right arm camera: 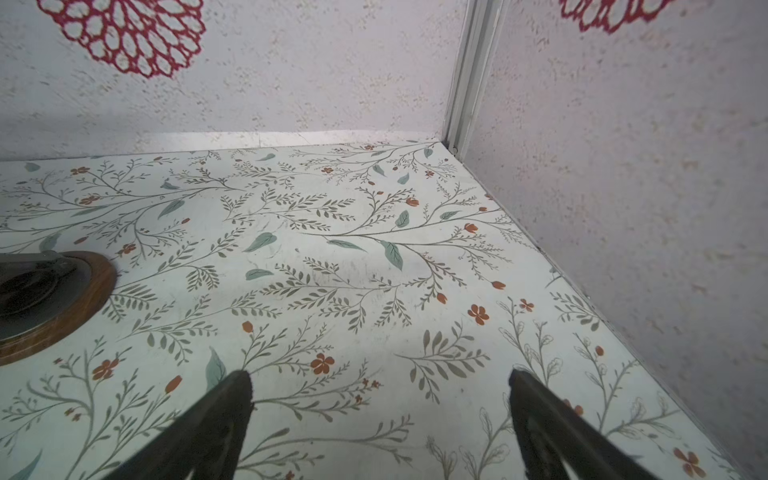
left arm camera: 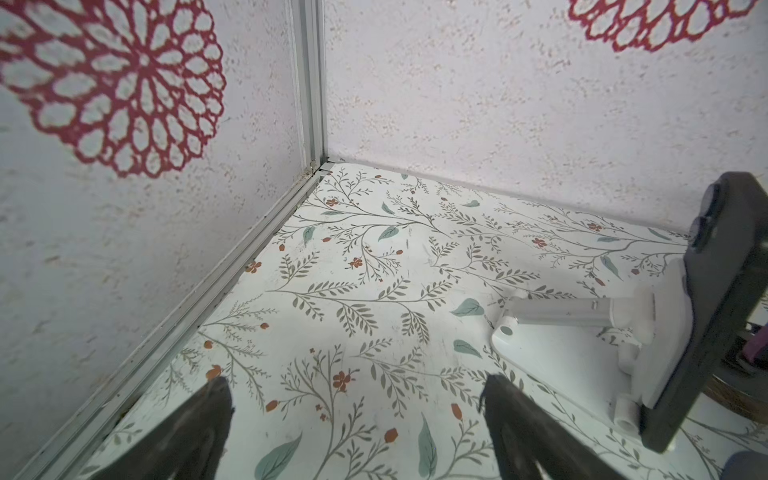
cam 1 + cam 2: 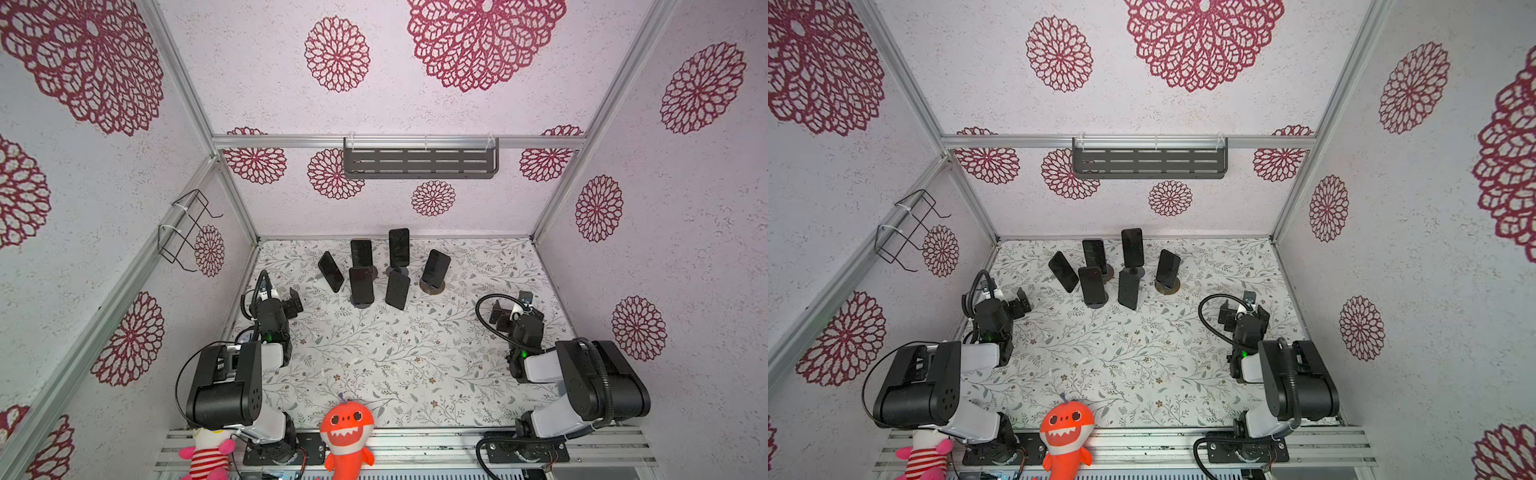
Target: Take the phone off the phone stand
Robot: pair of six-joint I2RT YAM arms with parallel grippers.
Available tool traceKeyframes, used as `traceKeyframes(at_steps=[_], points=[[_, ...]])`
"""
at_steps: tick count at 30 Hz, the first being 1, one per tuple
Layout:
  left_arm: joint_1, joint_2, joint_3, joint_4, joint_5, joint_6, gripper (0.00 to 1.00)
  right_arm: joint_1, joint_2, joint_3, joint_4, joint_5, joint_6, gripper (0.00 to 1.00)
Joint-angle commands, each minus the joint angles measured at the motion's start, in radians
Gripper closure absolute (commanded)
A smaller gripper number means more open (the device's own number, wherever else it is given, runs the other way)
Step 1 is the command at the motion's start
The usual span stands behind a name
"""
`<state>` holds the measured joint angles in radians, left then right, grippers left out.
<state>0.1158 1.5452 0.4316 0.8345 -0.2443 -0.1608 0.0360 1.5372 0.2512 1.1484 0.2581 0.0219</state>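
Several black phones stand on phone stands in a cluster at the back middle of the table in both top views, among them the leftmost phone and the rightmost phone on a round wood-rimmed stand. In the left wrist view the leftmost phone's black back leans on a white stand, beside my left gripper. The left gripper is open and empty, left of the cluster. My right gripper is open and empty, right of the cluster; the wood-rimmed stand base shows beside it.
Walls with aluminium posts close in the table on three sides. A grey shelf hangs on the back wall and a wire rack on the left wall. An orange plush and a pink striped plush sit at the front edge.
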Motion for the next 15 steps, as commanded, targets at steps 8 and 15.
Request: traceKeyframes(at_steps=[8, 15], points=[[0.001, 0.004, -0.005, 0.030, 0.003, 0.018, 0.03, -0.001, 0.000, 0.009, 0.043, -0.004, 0.009, 0.01], [0.000, 0.004, -0.004, 0.029, 0.004, 0.019, 0.03, -0.001, 0.000, 0.010, 0.040, -0.003, 0.010, 0.01]])
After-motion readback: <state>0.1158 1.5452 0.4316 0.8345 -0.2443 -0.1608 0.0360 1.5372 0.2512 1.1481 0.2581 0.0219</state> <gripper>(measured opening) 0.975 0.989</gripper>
